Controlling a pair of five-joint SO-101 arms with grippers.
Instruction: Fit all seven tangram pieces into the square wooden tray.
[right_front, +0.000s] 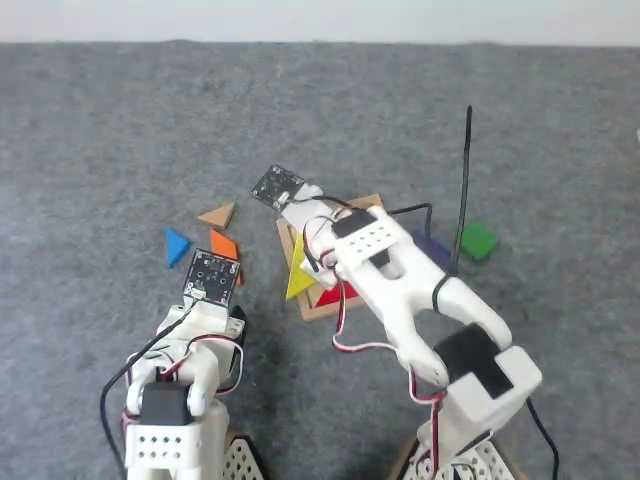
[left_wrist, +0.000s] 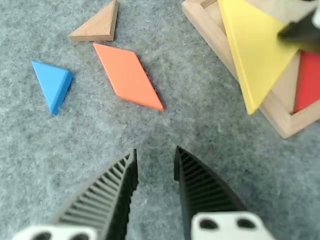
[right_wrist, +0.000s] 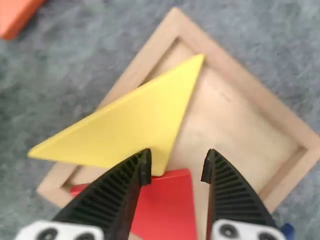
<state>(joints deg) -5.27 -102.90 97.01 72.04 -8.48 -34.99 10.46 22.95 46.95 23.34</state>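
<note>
The right arm rises from its base at the 5 o'clock edge of the grey carpet (right_front: 100, 130) and stretches toward 11 o'clock, its wrist bent down over the square wooden tray (right_front: 318, 311). The right gripper (right_wrist: 176, 165) hangs just above the tray floor with its fingers partly open and nothing clamped between them. One fingertip (right_wrist: 144, 167) overlaps the near corner of the yellow triangle (right_wrist: 130, 125); I cannot tell whether it touches. The yellow triangle (right_front: 298, 270) lies tilted along the tray's 9 o'clock side. Its long axis runs roughly from 12 to 6 o'clock, and its sharp 6 o'clock tip sticks out past the rim. A red piece (right_wrist: 165, 200) lies flat inside the tray at about 6 o'clock, just beside the yellow one. The left arm stands at the 7 o'clock edge and reaches straight toward 12 o'clock. The left gripper (left_wrist: 155, 165) points down at bare carpet, its fingers a narrow gap apart and empty. Beyond it, at the tray's 9 o'clock, lie three loose pieces close together. The orange parallelogram (left_wrist: 127, 75) has its long axis running 11 to 5 o'clock, with a tan triangle (left_wrist: 97, 25) just past it and a blue triangle (left_wrist: 51, 82) at its 9 o'clock. A green piece (right_front: 478, 240) lies apart at the tray's 3 o'clock
</note>
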